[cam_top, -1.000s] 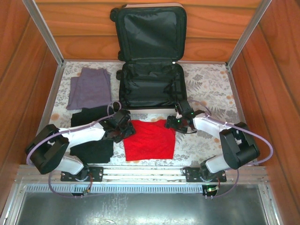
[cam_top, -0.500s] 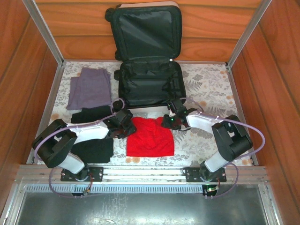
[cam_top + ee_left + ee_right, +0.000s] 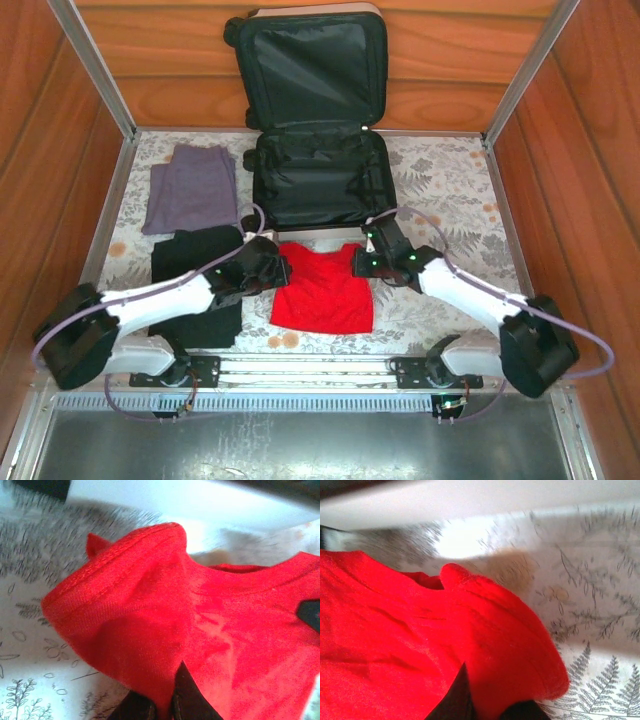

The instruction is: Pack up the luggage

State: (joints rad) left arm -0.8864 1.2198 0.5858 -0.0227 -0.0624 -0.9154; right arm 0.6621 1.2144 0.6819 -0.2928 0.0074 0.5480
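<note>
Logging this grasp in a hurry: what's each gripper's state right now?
Left gripper: closed, pinching the left far corner of the red garment.
Right gripper: closed, pinching the same garment's right far corner.

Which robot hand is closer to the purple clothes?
Left. The left gripper pinches the red shirt at its left corner, the side where the purple clothes lie. The right gripper pinches the shirt's right corner, farther away.

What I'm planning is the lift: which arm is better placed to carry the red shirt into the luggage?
Right, marginally: left gripper and right gripper each pinch a far corner of the red shirt, but the right sits slightly nearer the luggage.
</note>
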